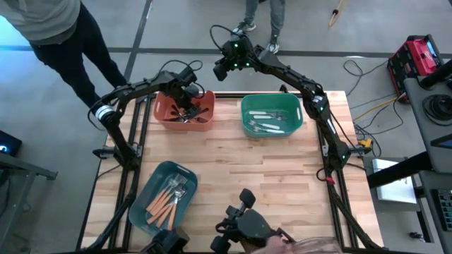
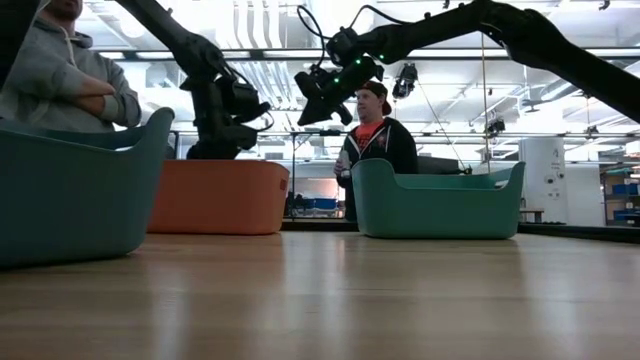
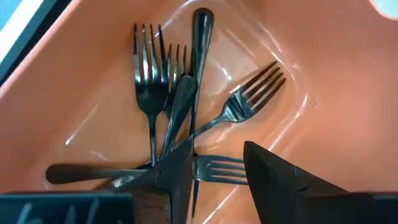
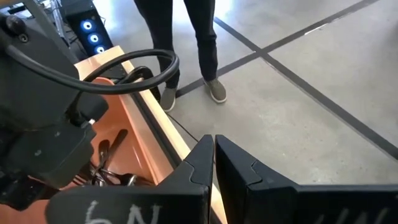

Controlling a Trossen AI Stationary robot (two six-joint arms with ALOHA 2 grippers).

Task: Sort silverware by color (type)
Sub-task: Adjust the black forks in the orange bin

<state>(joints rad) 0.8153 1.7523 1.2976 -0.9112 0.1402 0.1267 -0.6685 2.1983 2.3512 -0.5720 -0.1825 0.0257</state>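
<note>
Several black forks (image 3: 180, 106) lie heaped on the floor of the orange bin (image 1: 185, 113) at the table's far left. My left gripper (image 3: 214, 152) points down into that bin, open, just above the heap; one fork's tines (image 3: 219, 169) lie between its fingers, and no touch shows. White-handled silverware (image 1: 268, 121) lies in the green bin (image 1: 272, 106) at the far middle. Orange-handled forks (image 1: 168, 201) lie in the teal bin (image 1: 152, 212) near the front left. My right gripper (image 1: 224, 67) hangs shut and empty, high beyond the table's far edge.
One person (image 1: 56, 28) stands off the far left corner, and another (image 2: 375, 140) stands behind the far edge. A camera mount (image 1: 247, 222) sits at the near edge. Bare wood (image 1: 268, 176) spans the table's middle and right.
</note>
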